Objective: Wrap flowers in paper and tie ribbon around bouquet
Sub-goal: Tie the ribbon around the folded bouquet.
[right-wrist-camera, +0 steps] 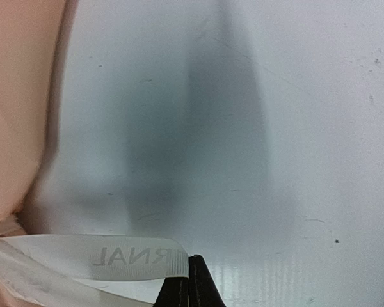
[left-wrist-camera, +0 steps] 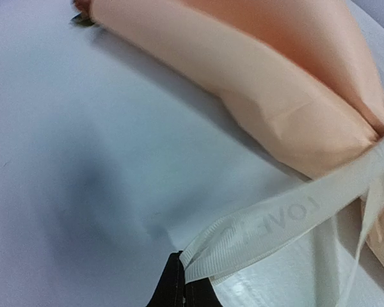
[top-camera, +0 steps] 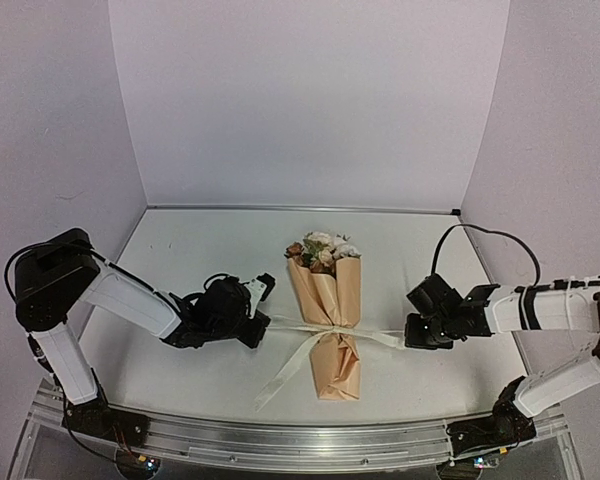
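Where a metal rail (top-camera: 300, 441) edges the near side of the pale counter (top-camera: 200, 262), left fingers (left-wrist-camera: 182, 285) and right fingers (right-wrist-camera: 189, 285) each clamp tight on the ribbon (left-wrist-camera: 275, 220) looped round the bouquet (top-camera: 332, 298) lying mid-counter. Plain lilac walls (top-camera: 310, 100) enclose the far edge.

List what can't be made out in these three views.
- Top view: too small to tell whether the ribbon is knotted or just crossed; left wrist view cuts that spot off.
- Lettering: blurred in left wrist view, partly hidden by the right gripper in its own.
- Stems of the flowers: inside the paper, every view.
- The left gripper: only shut tips show, bottom edge.
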Robot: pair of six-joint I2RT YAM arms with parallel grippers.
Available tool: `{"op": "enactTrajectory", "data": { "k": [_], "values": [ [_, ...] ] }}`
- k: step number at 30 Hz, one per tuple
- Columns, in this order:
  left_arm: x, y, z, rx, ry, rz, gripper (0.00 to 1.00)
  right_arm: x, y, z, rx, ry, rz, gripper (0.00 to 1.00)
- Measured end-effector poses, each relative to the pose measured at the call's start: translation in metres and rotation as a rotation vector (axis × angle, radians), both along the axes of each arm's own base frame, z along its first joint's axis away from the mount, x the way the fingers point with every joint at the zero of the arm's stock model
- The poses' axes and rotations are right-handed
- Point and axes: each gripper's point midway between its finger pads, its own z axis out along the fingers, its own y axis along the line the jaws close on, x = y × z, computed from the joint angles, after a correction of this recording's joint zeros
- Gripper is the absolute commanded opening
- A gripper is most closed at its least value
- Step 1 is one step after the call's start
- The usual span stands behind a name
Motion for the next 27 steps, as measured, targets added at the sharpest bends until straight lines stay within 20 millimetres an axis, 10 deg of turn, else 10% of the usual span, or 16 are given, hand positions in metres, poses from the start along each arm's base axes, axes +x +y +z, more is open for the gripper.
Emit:
{"op": "enactTrajectory", "data": {
  "k": [5, 27],
  "values": [
    [0.017, 0.028, -0.004, -0.029, 0.05, 0.124, 0.0, -0.007, -0.009, -0.008, -0.023, 0.014, -0.02, 0.0],
    [0.015, 0.037, -0.005, -0.074, 0.099, 0.141, 0.0, -0.005, -0.002, -0.013, -0.085, 0.066, 0.018, 0.0]
  ]
}}
